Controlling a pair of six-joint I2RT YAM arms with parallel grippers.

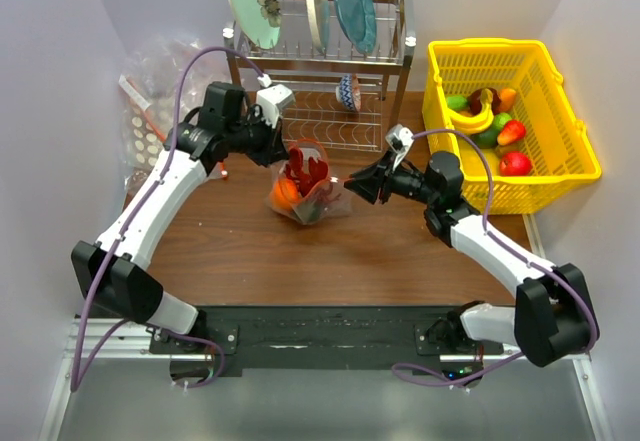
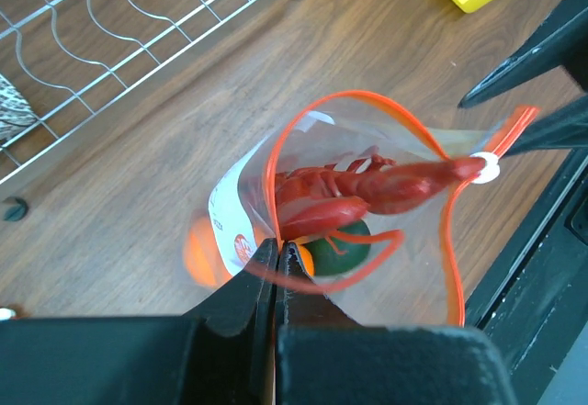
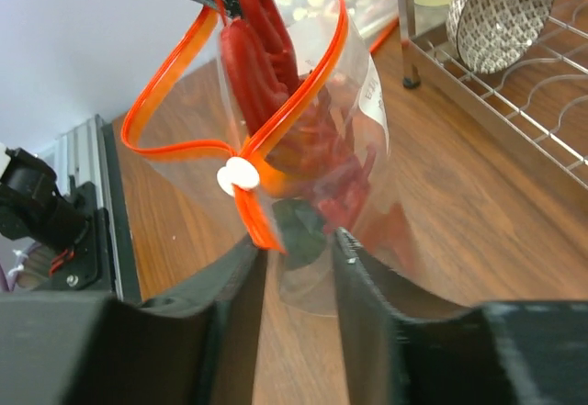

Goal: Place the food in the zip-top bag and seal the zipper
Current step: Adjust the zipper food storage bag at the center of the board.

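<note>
Zip-top bag (image 1: 310, 199) on wooden table (image 1: 240, 253)

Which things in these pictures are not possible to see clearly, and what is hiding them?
Right wrist view: whether the open right gripper touches the hanging end of the zipper cannot be told.
Left wrist view: the green fruit is partly covered by the lobster.
Top view: the orange is small, partly under the lobster.

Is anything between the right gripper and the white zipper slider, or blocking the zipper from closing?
Nothing visible stands between the right gripper and the white slider. The lobster pokes up through the open mouth of the zip-top bag, so it lies in the closing path of the zipper.
</note>
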